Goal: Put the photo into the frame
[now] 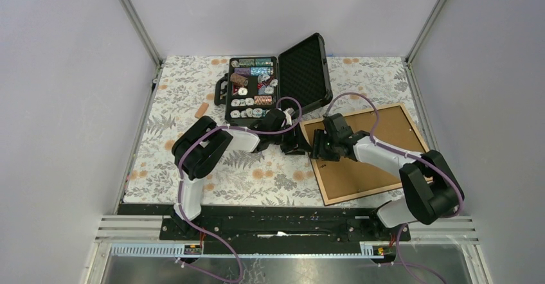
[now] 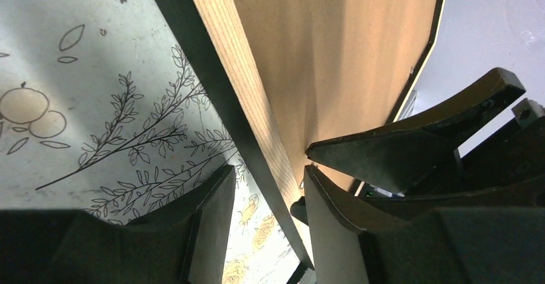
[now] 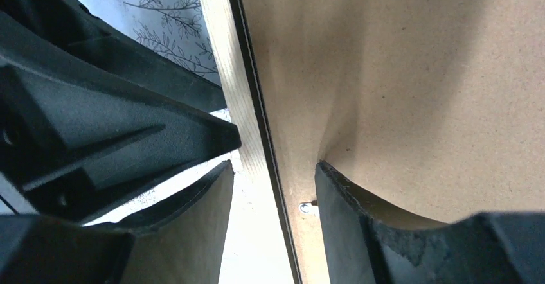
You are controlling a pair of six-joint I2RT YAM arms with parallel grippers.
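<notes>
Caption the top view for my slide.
Left gripper and right gripper meet at the frame's left edge, backing up, near an open chip case.

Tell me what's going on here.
Both arms are at the left edge of the frame, which lies back-up on the right of the table. The left gripper and right gripper each straddle that wooden edge, jaws open, with one right finger on the backing board. No photo shows. An open chip case sits behind.

Top cam: high, near side, looks down on whole table [image 1: 186, 85]. Both wrist cams: v. close, share frame [image 2: 250, 97] edge.
</notes>
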